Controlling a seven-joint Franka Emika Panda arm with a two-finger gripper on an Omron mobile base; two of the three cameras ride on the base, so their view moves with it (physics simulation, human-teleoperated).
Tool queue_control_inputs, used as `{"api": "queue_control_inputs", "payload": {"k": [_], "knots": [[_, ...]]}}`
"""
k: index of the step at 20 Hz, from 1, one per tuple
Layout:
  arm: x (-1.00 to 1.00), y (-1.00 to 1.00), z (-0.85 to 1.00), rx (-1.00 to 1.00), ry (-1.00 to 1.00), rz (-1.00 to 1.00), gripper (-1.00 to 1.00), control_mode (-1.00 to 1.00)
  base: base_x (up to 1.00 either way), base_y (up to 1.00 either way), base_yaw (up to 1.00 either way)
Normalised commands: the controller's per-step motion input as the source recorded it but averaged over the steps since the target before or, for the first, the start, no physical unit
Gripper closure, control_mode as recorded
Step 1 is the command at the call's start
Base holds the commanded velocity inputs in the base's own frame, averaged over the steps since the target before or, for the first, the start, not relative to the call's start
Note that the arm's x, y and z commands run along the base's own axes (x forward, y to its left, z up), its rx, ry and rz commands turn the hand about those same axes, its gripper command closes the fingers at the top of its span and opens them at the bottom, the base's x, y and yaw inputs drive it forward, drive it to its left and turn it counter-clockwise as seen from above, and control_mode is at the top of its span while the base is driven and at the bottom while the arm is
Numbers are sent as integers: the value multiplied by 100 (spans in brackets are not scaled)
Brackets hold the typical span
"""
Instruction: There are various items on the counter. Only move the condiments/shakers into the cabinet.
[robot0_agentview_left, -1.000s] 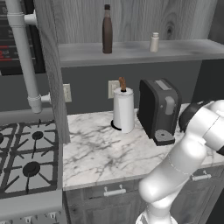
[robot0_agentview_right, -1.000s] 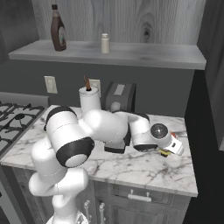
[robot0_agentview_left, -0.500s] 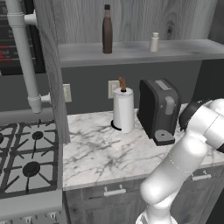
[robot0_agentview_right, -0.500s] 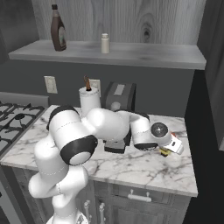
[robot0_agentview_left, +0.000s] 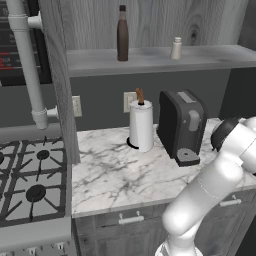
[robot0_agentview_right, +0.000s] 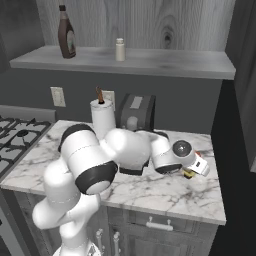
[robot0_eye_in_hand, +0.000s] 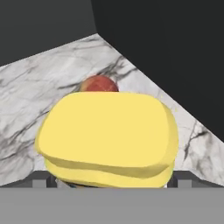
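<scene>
Shelf (robot0_agentview_left: 150, 57) in the left base view already carries the brown bottle (robot0_agentview_left: 122, 34) and the small shaker (robot0_agentview_left: 176, 48), so only the yellow bottle remains. From the right base view, the gripper (robot0_agentview_right: 192, 170) reaches low over the counter (robot0_agentview_right: 165, 192) at its right end. Seen from the hand, the yellow bottle (robot0_eye_in_hand: 109, 135) sits between wide-open jaws with a red thing (robot0_eye_in_hand: 99, 84) just behind, so close squarely and lift straight up.

The arm (robot0_agentview_right: 95, 165) is built of smooth, rounded glossy white segments joined by dark, nearly black bands, ending in a white hand (robot0_agentview_right: 187, 157) with a round dark disc on its side.
</scene>
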Motion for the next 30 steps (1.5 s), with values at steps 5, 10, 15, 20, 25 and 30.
{"api": "queue_control_inputs", "payload": {"k": [5,10,15,20,25,30], "knots": [[7,0,-10,-1,0,0,-100,-100,0,0,0],[9,0,-6,-1,-1,0,100,-100,0,0,0],[2,0,0,0,0,0,100,-100,0,0,0],[-5,0,16,0,-9,0,100,-100,0,0,0],[-37,0,86,0,-39,0,100,-100,0,0,0],[-40,0,100,-1,-47,0,100,-100,0,0,0]]}}
